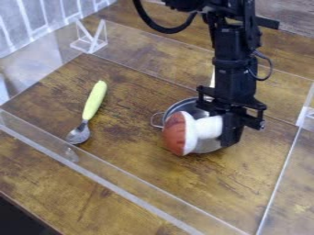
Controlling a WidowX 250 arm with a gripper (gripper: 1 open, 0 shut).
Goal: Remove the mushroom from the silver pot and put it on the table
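The mushroom (183,136) lies tilted on its side, its reddish-brown cap facing front-left and its white stem pointing right. My gripper (229,119) comes down from above and is shut on the stem. The silver pot (162,117) is mostly hidden behind and under the mushroom; only a small side handle and a dark stretch of rim and part of the shiny bowl under the stem show. I cannot tell whether the mushroom still rests inside the pot. Both sit low on the dark wooden table (135,170), right of centre.
A metal spoon with a yellow-green handle (90,108) lies at the left. Clear acrylic strips (117,188) border the work area at the front, left and right. A small clear stand (88,37) sits at the back left.
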